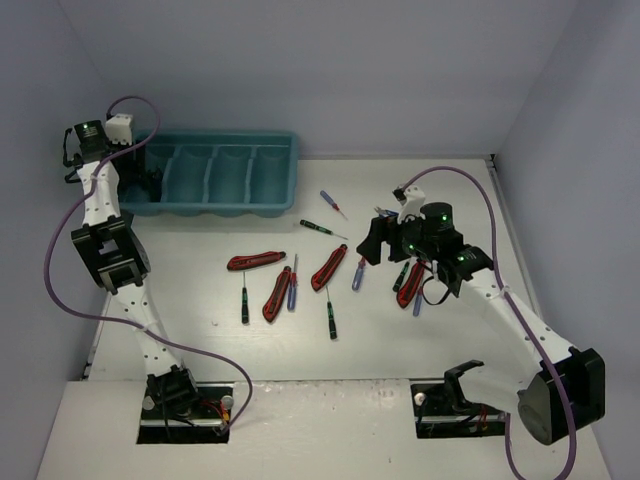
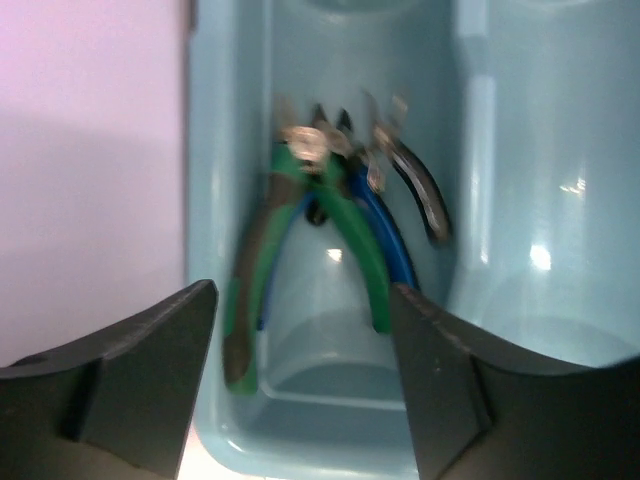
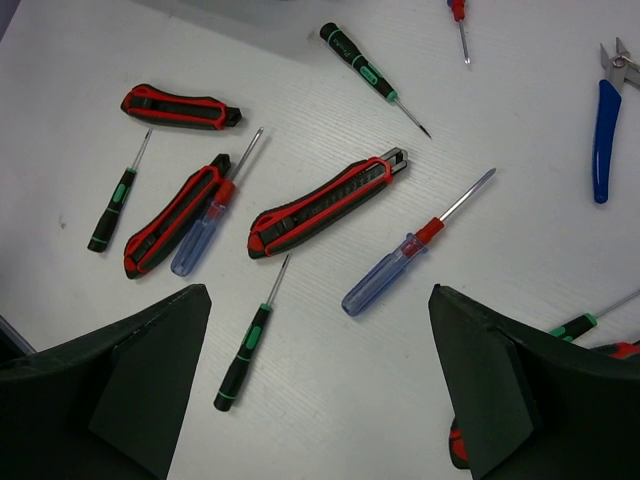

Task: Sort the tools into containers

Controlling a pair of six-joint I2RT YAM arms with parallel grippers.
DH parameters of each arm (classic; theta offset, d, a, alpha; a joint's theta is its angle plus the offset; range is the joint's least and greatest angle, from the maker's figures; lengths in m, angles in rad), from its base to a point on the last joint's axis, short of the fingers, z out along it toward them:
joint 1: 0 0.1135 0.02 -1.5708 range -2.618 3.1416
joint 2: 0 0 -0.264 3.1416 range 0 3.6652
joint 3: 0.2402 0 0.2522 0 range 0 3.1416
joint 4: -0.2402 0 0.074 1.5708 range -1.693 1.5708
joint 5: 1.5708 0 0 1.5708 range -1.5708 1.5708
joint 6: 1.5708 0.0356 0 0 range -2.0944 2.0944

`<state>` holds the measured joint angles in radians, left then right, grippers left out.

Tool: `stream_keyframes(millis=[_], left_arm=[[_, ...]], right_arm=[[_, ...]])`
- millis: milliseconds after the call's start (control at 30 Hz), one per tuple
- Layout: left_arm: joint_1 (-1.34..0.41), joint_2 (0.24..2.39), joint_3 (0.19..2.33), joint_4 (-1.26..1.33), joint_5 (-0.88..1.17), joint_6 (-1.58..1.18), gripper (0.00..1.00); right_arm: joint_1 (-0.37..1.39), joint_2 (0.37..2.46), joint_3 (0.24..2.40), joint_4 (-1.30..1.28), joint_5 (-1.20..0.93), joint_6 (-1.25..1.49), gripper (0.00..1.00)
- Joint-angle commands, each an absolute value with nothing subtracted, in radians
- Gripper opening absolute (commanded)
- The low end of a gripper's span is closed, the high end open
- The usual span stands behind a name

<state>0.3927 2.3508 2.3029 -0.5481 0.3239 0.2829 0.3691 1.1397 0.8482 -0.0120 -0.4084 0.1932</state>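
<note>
**Left gripper**: the jaws stand apart with nothing between them. The gripper hangs over the end compartment at the left of the teal plastic rectangular tray.

This compartment holds 3 tools, pressed together with their heads at the far end:
- green-handled pliers
- blue-handled pliers
- dark-handled pliers

In the top view the tray lies at the far left of the white table, along the back wall. Its other compartments look empty from that view.

**Right gripper**: the jaws stand apart and empty. The gripper hovers above the loose tools on the table, well apart from the tray.

Between and just beyond the fingers:
- A clear blue-handled screwdriver with a red collar lies nearest the gap.
- A long red-and-black utility knife lies just beside it, not touching.
- A short green-and-black screwdriver lies near the left finger.

Further out:
- A second red-and-black knife lies alongside a second blue-handled screwdriver, the 2 touching.
- A small green-banded screwdriver lies just beside that pair.
- A third red-and-black knife lies beyond them.
- A long green-and-black screwdriver lies at the far side.
- Loose blue-handled cutters lie at the right edge of the wrist view.
</note>
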Motion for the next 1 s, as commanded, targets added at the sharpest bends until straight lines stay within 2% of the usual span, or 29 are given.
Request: stream_keyframes(millis=[0,200,500,633,967], left_arm=[[0.396,2.263,2.291,-0.407,0.266,0.261,0.74],[0.394,2.139,2.199,-0.308,0.265,0.165,0.76],[0.321,1.826,2.034,-0.366,0.249,-0.114,0.81],[0.193,1.689,1.878,-0.450,0.224,-0.149,0.82],[-0.123,1.377,1.420,-0.449,0.235,-0.301,0.82]], right_arm=[[0.354,1.138,0.885,0.020,-0.386,0.184,0.89],[0.317,1.168,0.939,0.005,-0.278,0.147,0.89],[0.227,1.364,1.060,0.005,-0.060,0.198,0.79],[0.198,1.479,1.110,0.005,-0.074,0.209,0.74],[0.158,1.732,1.246,0.005,-0.117,0.145,0.58]])
